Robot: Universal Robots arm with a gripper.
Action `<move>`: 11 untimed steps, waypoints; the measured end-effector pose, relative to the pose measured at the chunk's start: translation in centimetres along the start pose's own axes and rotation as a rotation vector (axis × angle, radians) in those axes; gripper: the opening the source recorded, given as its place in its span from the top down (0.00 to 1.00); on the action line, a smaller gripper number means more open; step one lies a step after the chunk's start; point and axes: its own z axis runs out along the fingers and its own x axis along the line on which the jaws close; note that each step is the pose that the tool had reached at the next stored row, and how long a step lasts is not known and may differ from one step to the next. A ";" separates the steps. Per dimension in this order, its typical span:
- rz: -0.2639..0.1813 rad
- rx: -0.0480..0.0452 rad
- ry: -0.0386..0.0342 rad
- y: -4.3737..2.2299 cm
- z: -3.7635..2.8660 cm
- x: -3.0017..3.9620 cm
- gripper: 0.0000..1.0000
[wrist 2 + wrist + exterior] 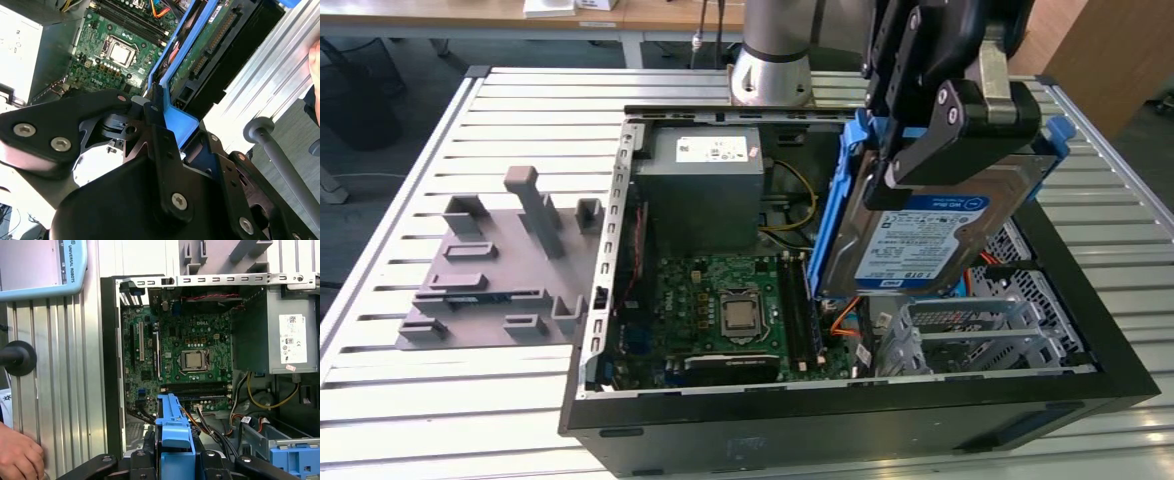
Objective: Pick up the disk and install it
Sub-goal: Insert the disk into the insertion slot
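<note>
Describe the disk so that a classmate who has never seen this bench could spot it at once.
Find the open black computer case on the slatted metal table. Above its half on the exterior view's right, the gripper holds the disk tilted. Unlike the grey power supply nearby, it is flat, silver, blue-railed, with a white-and-blue label.

Upper end of the disk (927,240) behind the hand (961,140), the arm (767,55) mostly out of view

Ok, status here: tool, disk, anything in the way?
Tool shut on the disk. It hangs tilted above the open case, not seated. Orange cables beneath; a hand beside the case.
</note>
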 end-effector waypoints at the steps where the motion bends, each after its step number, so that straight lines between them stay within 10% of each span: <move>1: 0.000 0.0000 0.0000 -0.03 0.01 0.00 0.64; 11: 0.000 0.0000 0.0002 -1.05 0.08 -0.06 0.64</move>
